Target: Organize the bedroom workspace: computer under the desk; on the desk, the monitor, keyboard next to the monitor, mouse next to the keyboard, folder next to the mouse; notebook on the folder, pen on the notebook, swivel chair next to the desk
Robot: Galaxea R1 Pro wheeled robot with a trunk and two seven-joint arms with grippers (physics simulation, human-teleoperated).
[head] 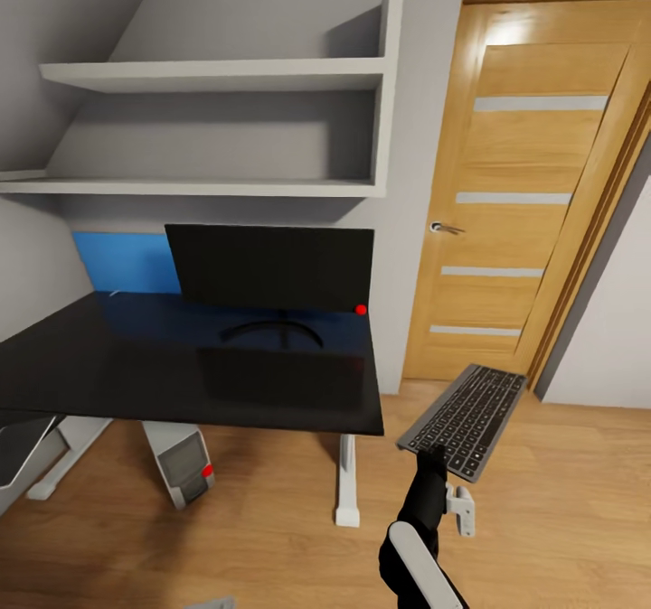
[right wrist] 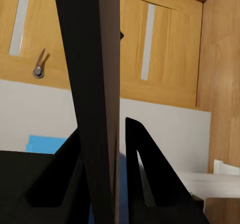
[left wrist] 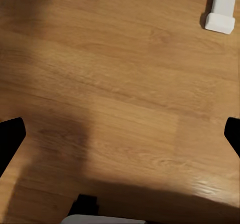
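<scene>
Right gripper (head: 438, 454) pinches the near edge of the keyboard (head: 468, 417), held in the air over the wood floor (head: 561, 510); left gripper (left wrist: 120, 134) hangs spread above bare floor. Left of the right gripper is the desk (head: 136, 365). Beyond, the monitor (head: 271, 266) stands on the desktop; the computer (head: 181, 462) is underneath.

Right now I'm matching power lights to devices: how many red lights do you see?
2. One sits at a lower corner of the monitor on the desk; the other is low on the front of the computer beneath it. Others may be hidden.
</scene>
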